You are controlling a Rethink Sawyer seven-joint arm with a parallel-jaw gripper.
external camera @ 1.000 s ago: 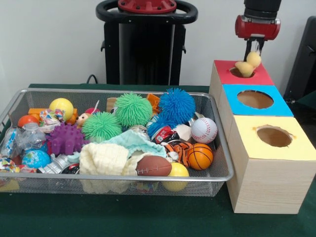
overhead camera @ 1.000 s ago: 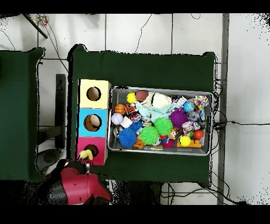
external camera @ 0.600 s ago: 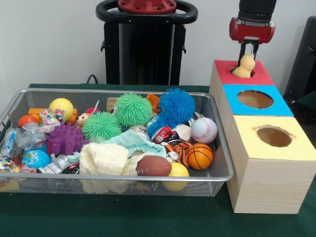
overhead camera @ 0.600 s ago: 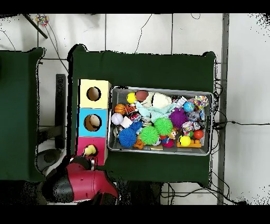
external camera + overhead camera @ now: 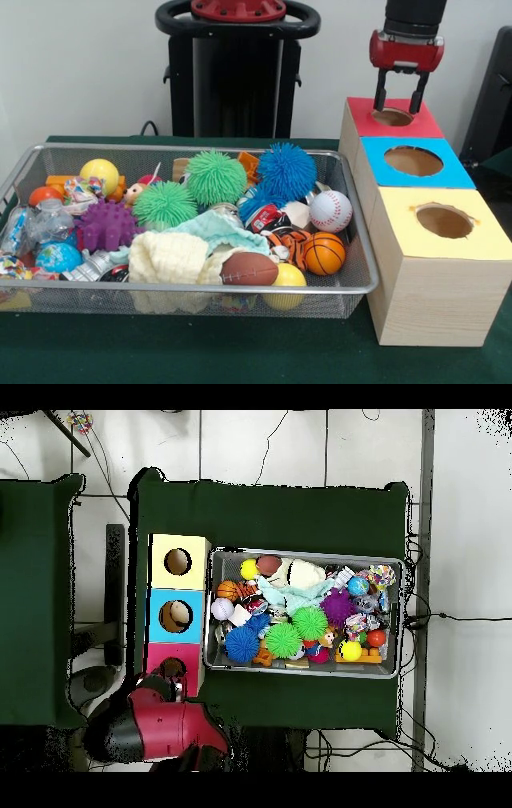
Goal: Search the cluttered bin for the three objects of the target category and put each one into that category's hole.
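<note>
Hanging directly over the red box's hole (image 5: 392,117), the gripper (image 5: 398,90) has its two dark fingers spread apart with nothing between them, so it is released and empty; that placement, square above the opening, suits letting an item fall straight in rather than onto the painted top. Nothing shows inside the red hole from the front, and it is too dark to say what lies at the bottom. The red box (image 5: 360,120) is the farthest of three wooden boxes standing in a row and touching one another, next the blue box (image 5: 448,172) and then the yellow box (image 5: 480,240), each with a round hole in its lid so that sorted things stay apart by category. From overhead a pale object seems to lie in the blue box's hole (image 5: 175,616), though what it is cannot be told. Just beside the boxes sits the wire bin (image 5: 192,288), where the remaining task objects must be looked for: it is heaped with a baseball (image 5: 330,210), a small basketball (image 5: 324,253), a brown football (image 5: 249,270), spiky green balls (image 5: 216,178), a blue spiky ball (image 5: 286,170), a purple knobbly ball (image 5: 106,226) and a cream knitted cloth (image 5: 166,258). Much is buried under the cloth and toys, so I judge the next pick needs some rummaging.
</note>
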